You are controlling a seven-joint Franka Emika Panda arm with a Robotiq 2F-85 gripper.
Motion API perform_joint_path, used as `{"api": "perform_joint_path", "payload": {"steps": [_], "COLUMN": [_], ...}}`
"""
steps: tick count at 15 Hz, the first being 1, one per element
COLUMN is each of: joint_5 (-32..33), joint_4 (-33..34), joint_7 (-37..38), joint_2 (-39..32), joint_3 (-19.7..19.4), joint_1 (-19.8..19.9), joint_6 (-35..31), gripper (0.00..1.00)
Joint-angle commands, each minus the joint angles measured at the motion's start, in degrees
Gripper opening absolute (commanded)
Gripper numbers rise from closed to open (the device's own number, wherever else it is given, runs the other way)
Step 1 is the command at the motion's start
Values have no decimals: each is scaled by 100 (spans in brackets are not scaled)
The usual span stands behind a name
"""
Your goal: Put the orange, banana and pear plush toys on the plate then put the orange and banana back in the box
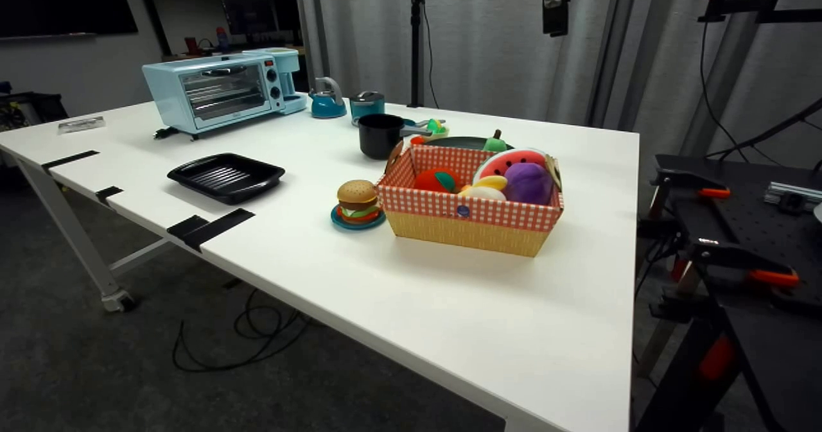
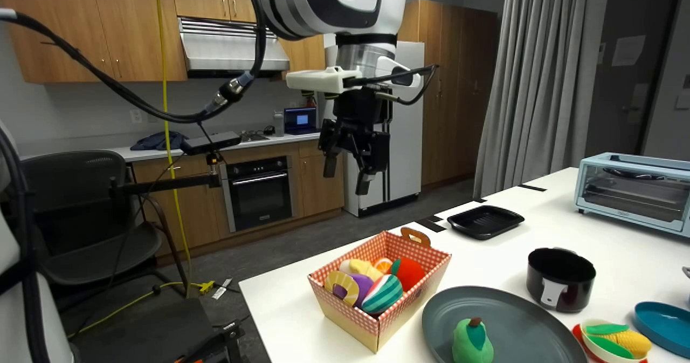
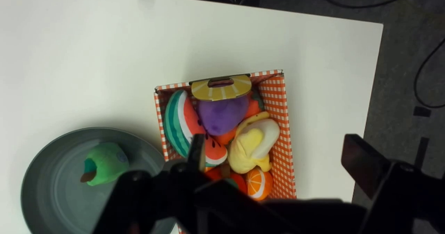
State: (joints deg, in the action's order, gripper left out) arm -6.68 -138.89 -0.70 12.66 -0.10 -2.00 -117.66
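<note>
I'm hovering the Robotiq gripper (image 2: pixel 346 176) high, fingers (image 3: pixel 362 163) standing wide apart; the plush pear (image 2: pixel 473 344) is sitting on the gray plate (image 2: pixel 517 314); plush banana (image 3: pixel 247 146) and orange (image 3: pixel 258 183) are lying in the gingham box (image 1: pixel 469 228).

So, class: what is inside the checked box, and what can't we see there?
Inside the box: a watermelon slice, purple plush, banana, orange and red plush, plus an orange-red plush partly covered by the purple plush. Whatever lies beneath them is hidden.
</note>
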Motion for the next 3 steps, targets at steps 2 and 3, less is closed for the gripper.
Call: {"api": "perform_joint_path", "payload": {"steps": [2,3], "joint_5": [-4,-4], "joint_4": [0,-3], "joint_7": [-5,-5], "joint_2": [-1,0], "joint_3": [24,24], "joint_1": [26,26], "joint_6": [9,9], "gripper": [100,100]}}
